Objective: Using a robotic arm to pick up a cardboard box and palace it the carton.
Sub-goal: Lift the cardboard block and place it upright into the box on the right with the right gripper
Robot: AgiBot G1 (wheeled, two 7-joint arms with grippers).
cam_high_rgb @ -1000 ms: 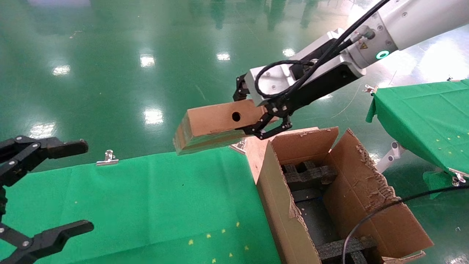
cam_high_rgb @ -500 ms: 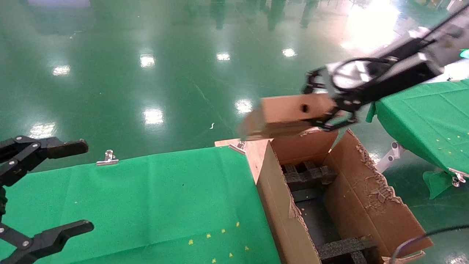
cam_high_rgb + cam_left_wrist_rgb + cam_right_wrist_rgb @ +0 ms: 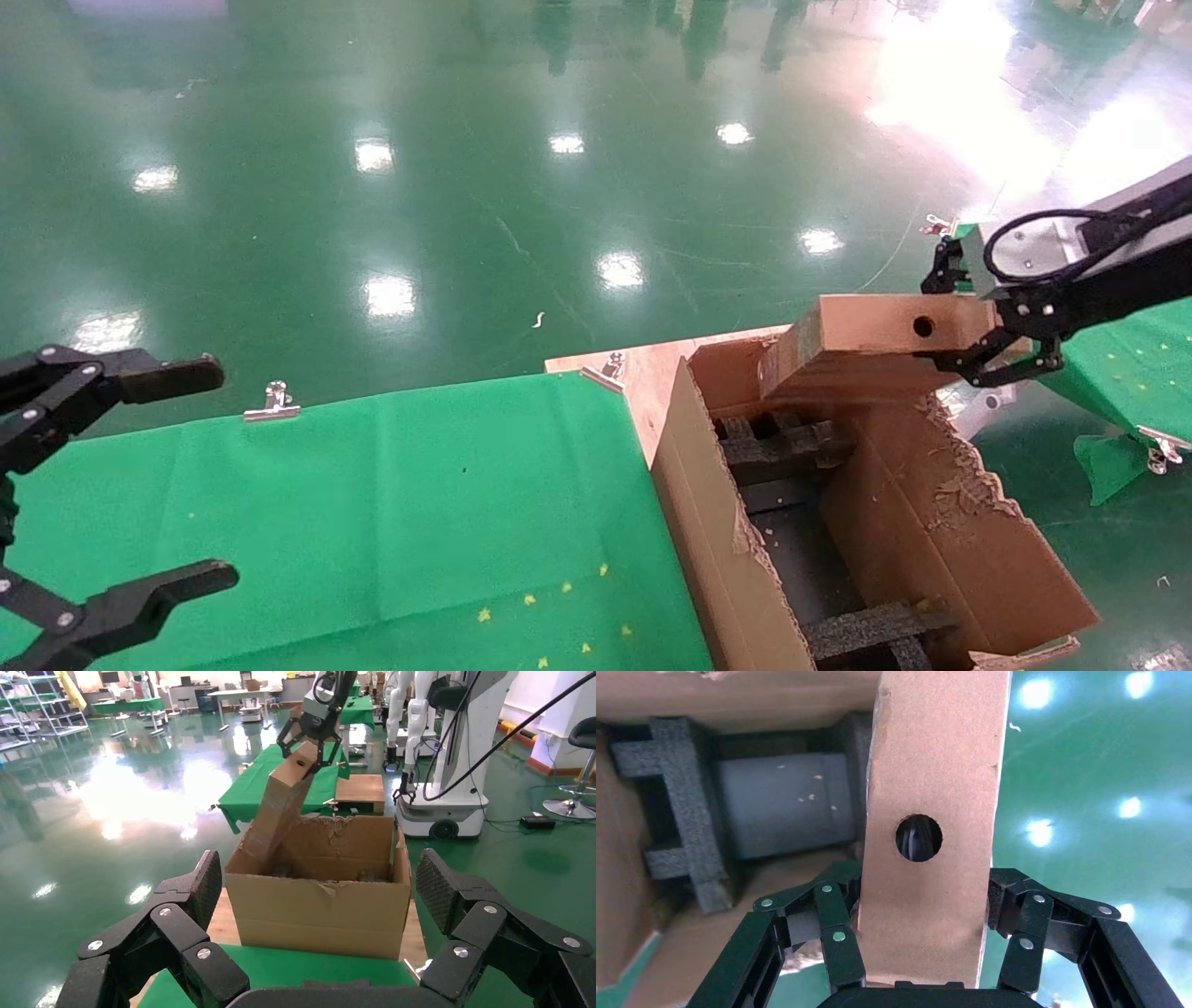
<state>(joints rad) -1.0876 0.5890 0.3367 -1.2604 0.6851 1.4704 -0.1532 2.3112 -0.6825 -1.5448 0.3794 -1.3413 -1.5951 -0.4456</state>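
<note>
Right pincer (image 3: 989, 347) grips the cardboard box (image 3: 866, 349) above the carton (image 3: 736, 568)'s far rim.

A green cloth (image 3: 372, 494) covers the desk (image 3: 643, 368), held by a metal clip (image 3: 272, 403). The carton (image 3: 745, 578) stands just beside the cloth's edge, on a wooden board.

right hand (image 3: 973, 321) clamping cardboard box (image 3: 866, 349) above carton (image 3: 838, 503), left hand (image 3: 102, 485) spread wide
</note>
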